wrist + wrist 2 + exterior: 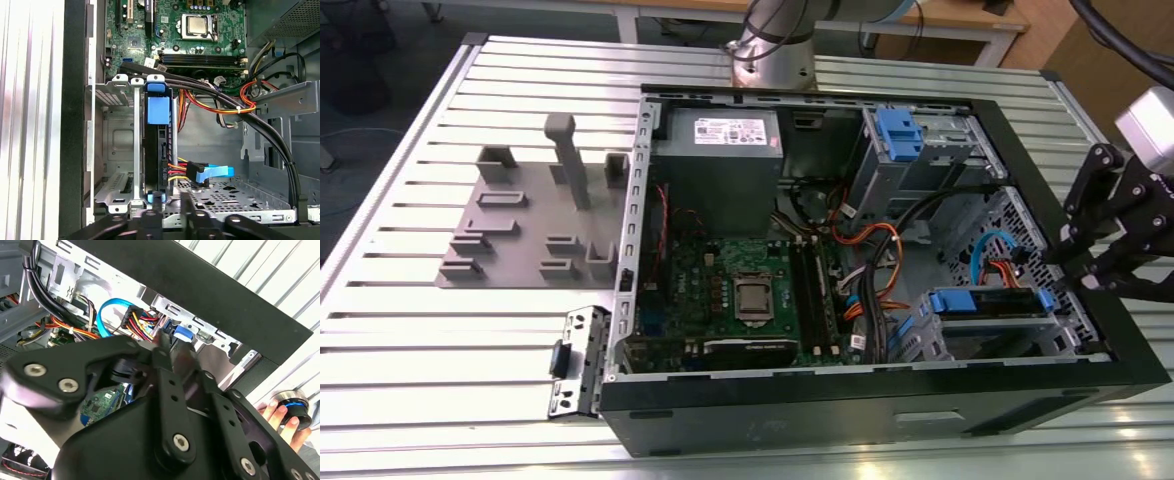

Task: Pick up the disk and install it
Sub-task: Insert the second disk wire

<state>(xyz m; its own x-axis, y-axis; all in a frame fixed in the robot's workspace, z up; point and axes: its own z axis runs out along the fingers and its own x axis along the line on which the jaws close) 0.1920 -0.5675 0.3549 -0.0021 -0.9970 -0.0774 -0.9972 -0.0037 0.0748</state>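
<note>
While the disk (159, 150) sits on edge in the metal drive cage (116, 150) of the open computer case (1067, 395), cables not plugged in, the gripper (1107, 262) hovers beside it, grip state indeterminate. Judgement: installation looks nearly complete; any next move calls for confirming seating.

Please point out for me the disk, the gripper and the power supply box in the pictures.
disk (156, 150): first wrist view, on its dark edge standing in the metal cage.
gripper (1091, 262): exterior view, between its black fingertips at the case's edge.
power supply box (716, 175): exterior view, on its grey side below the white sticker.
</note>
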